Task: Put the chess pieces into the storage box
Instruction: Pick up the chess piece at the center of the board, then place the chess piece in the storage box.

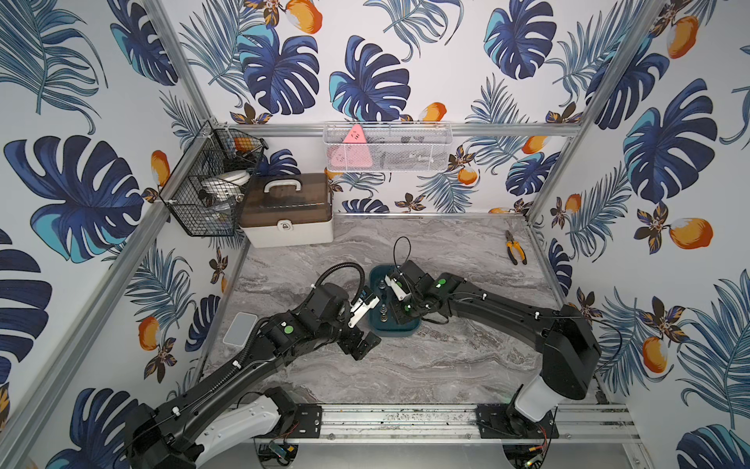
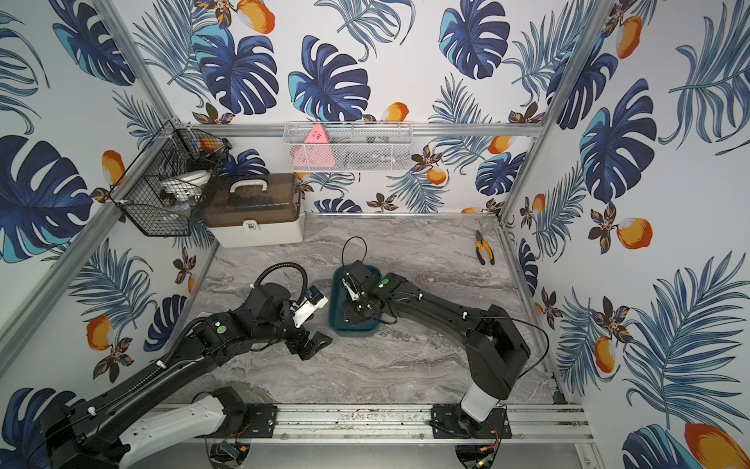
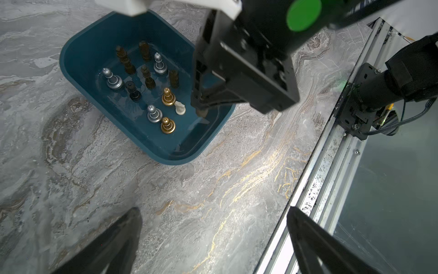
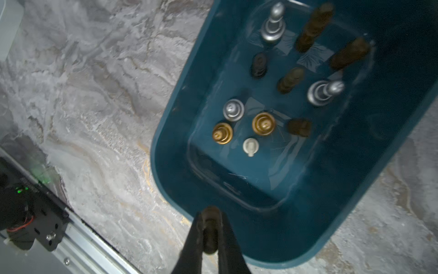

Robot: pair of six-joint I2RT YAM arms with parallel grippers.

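The dark teal storage box [image 1: 414, 325] [image 2: 337, 320] [image 3: 94, 42] [image 4: 331, 213] sits mid-table. Inside stand several chess pieces: dark brown ones [image 3: 147, 76], silvery ones [image 3: 111, 78], golden ones [image 3: 168, 96] and a white one [image 3: 180, 108]. My right gripper [image 4: 210, 213] hangs over the box's near end, shut on a dark brown chess piece [image 4: 210, 232]. The left wrist view shows that piece [image 3: 202, 112] well above the box floor. My left gripper [image 3: 213, 211] [image 1: 363, 343] is open and holds nothing, above bare table left of the box.
A white case with a brown lid [image 1: 286, 211] stands at the back left under a black wire basket [image 1: 211, 182]. A white mesh basket [image 1: 385, 148] hangs on the back wall. Yellow-handled pliers [image 1: 514, 247] lie back right. A grey flat pad [image 1: 240, 329] lies at the left edge.
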